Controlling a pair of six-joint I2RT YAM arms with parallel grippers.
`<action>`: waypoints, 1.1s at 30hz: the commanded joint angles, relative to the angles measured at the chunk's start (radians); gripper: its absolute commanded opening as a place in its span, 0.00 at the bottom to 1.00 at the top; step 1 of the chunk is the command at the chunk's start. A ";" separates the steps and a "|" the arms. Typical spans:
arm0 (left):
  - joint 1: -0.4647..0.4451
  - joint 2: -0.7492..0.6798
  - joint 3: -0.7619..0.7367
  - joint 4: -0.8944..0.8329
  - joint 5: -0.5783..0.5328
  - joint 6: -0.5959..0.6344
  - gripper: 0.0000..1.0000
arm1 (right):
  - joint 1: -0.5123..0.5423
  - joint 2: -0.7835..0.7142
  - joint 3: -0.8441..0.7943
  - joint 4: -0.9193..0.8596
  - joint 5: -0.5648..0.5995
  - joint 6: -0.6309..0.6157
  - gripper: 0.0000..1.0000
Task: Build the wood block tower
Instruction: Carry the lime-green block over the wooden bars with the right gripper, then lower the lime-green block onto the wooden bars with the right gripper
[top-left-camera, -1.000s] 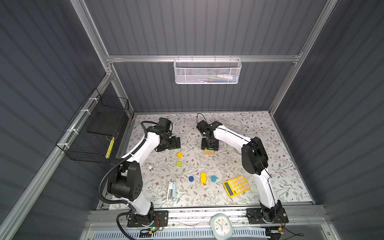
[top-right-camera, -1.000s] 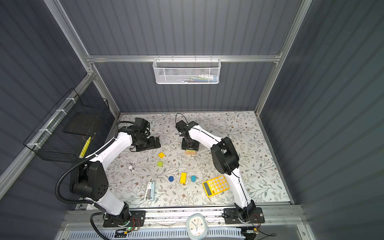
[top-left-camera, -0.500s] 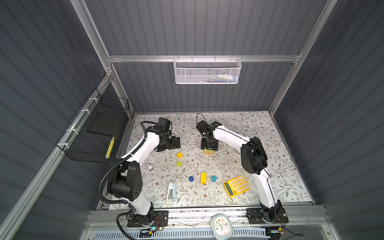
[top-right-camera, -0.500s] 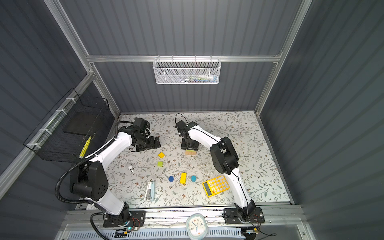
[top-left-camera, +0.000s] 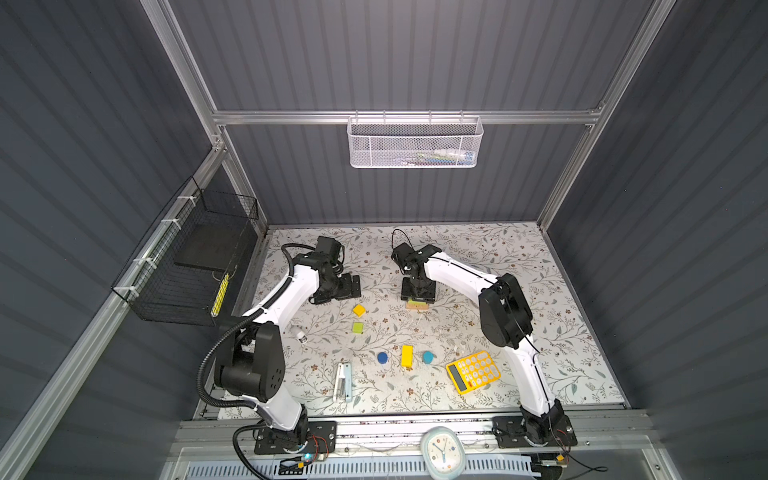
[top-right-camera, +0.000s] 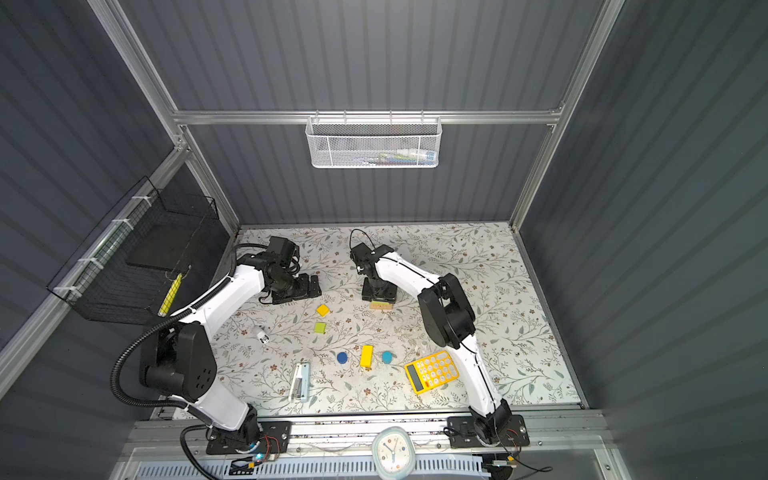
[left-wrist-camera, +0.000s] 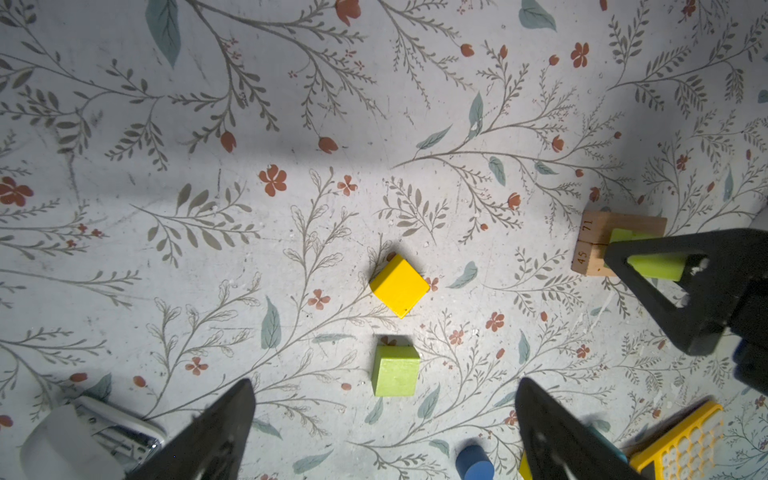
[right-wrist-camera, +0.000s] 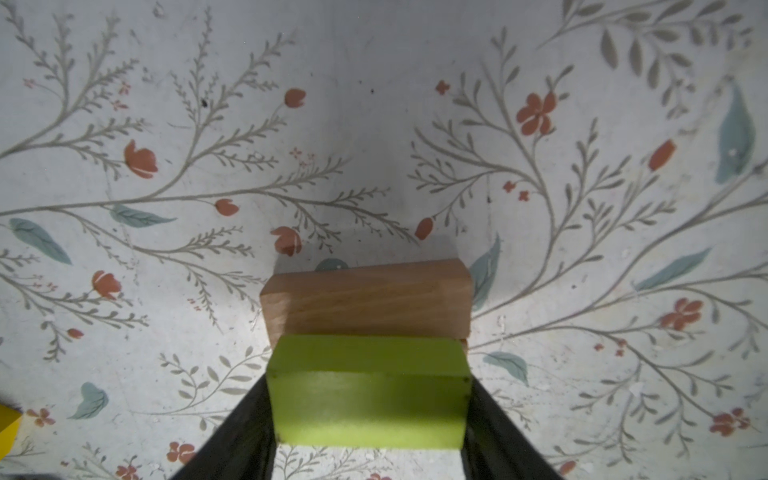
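Lime-green bar (right-wrist-camera: 368, 374) sits clamped in the right hand (right-wrist-camera: 368, 415) above the tan wooden bars (right-wrist-camera: 368, 299), far centre of the counter (top-left-camera: 478, 257). It should be squared, lowered flat, then released. The left hand (left-wrist-camera: 384, 399) gapes wide.

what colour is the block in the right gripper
Lime green; the block shows best in the right wrist view.

Robot lab test cell. Table (top-left-camera: 561, 291), floral cover; grey corrugated walls (top-left-camera: 415, 54) and aluminium frame (top-left-camera: 403, 117) around table; two white arms (top-left-camera: 286, 295) on rail (top-left-camera: 415, 428) at table's front; mesh basket (top-left-camera: 414, 143) above table's back; toy blocks (top-left-camera: 359, 310) on table.
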 joint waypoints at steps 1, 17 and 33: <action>0.009 -0.003 -0.011 -0.003 0.019 0.020 0.98 | 0.005 0.018 0.019 -0.008 0.012 0.013 0.42; 0.012 -0.005 -0.011 -0.001 0.025 0.020 0.98 | 0.006 0.019 0.028 -0.007 0.028 0.011 0.46; 0.014 -0.009 -0.016 0.002 0.027 0.019 0.98 | 0.005 0.024 0.029 -0.008 0.027 0.009 0.51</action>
